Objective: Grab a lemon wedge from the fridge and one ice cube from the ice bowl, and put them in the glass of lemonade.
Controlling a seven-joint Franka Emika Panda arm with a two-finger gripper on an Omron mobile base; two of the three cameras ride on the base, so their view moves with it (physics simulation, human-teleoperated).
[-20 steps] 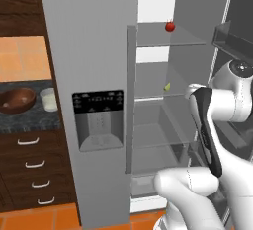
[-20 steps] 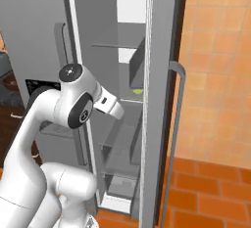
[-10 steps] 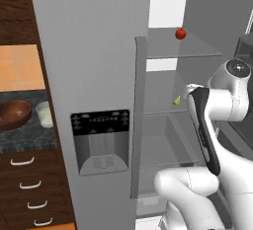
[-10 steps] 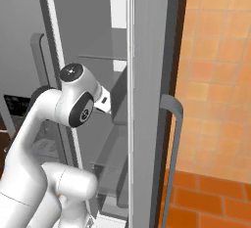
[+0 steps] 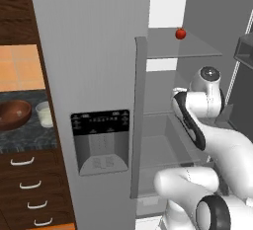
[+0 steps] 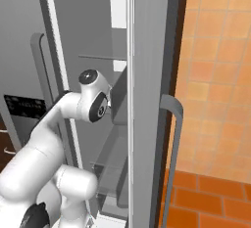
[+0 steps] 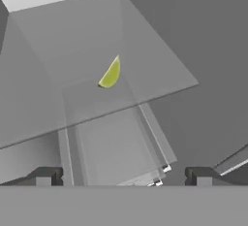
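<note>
The grey fridge [image 5: 89, 51] stands with its right door swung open. A yellow-green lemon wedge [image 7: 111, 73] lies on a clear glass shelf [image 7: 155, 77] inside it. My gripper [image 7: 123, 179] is open, a short way back from the wedge and above the shelf, with nothing between its fingertips [image 7: 46, 176]. My arm [image 5: 197, 108] reaches into the fridge at the middle shelf. On the dark counter to the left sit the brown ice bowl [image 5: 12, 114] and, beside it, the glass of lemonade [image 5: 44, 114]. No ice cube can be made out in the bowl.
A small red fruit [image 5: 181, 33] sits on the top shelf. The open door [image 6: 147, 100] with its curved handle [image 6: 171, 124] stands close on my arm's right. Drawers [image 5: 24, 184] are under the counter. A lower shelf [image 7: 116, 147] lies beneath the wedge's shelf.
The whole picture has shifted and grown: the base has driven closer to the fridge. My arm now reaches deeper between the shelves. The gripper has stayed open.
</note>
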